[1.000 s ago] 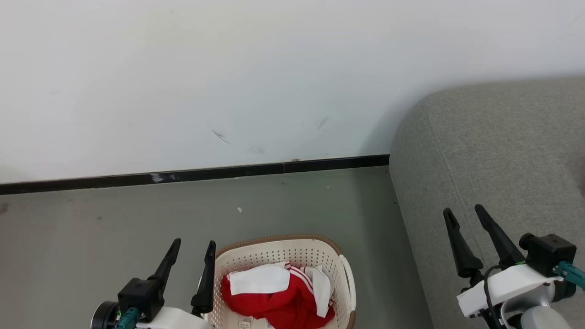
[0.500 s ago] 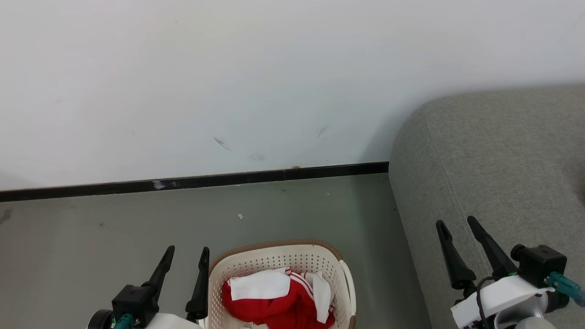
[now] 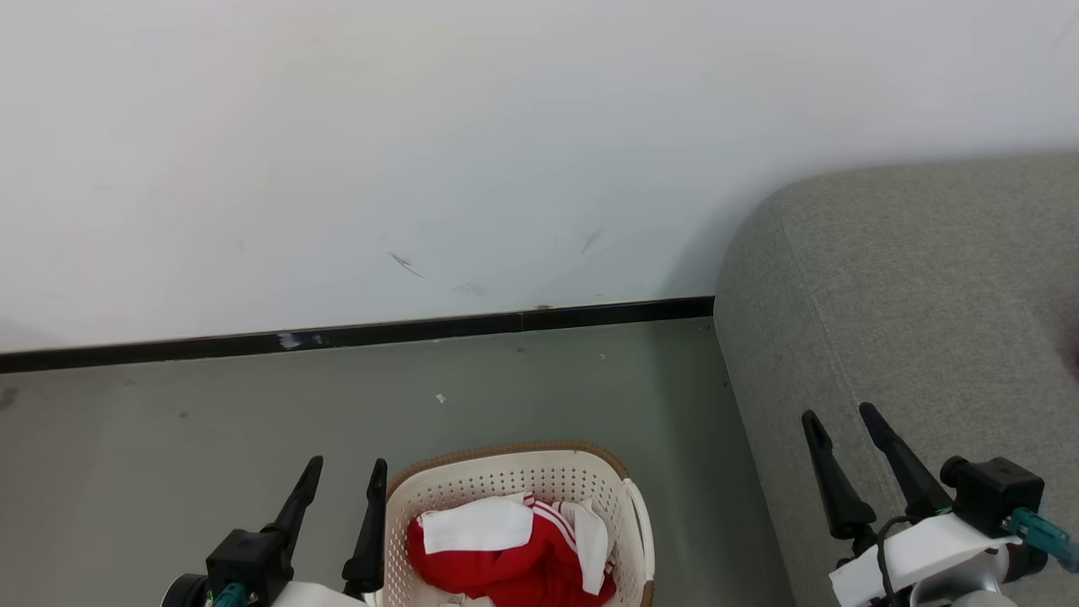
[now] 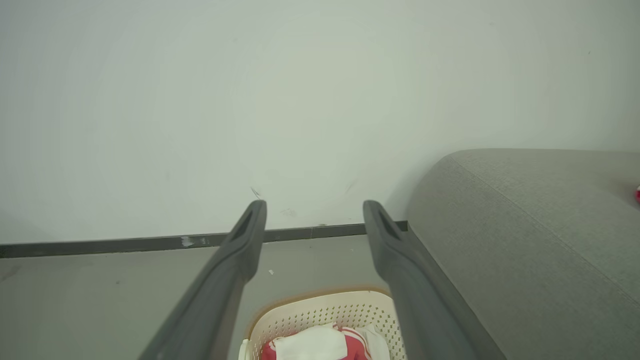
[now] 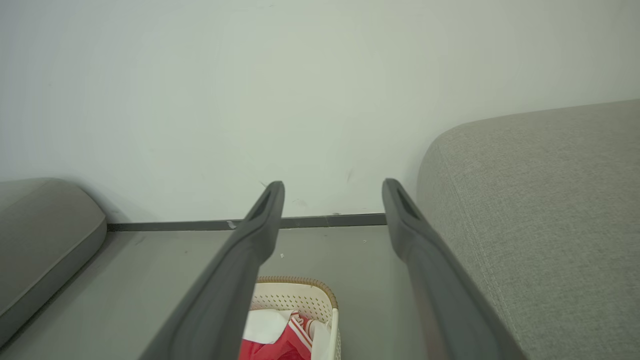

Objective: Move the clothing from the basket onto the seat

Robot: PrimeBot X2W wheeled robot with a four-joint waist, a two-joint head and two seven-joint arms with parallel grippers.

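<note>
Both spread wide - left claw (image 3: pixel 348 461) beside the basket (image 3: pixel 472 486), right claw (image 3: pixel 838 411) by the seat (image 3: pixel 927 295), fingers pointing forward.

The clothing (image 3: pixel 497 569) lies in the basket (image 3: pixel 506 482), which stands on the floor (image 3: pixel 169 438) at near centre, with the seat (image 3: pixel 910 320) to its right and the wall (image 3: pixel 421 152) behind both. The left gripper (image 3: pixel 348 461) hangs just left of the basket, and the right gripper (image 3: pixel 838 411) shows against the seat's left side.
</note>
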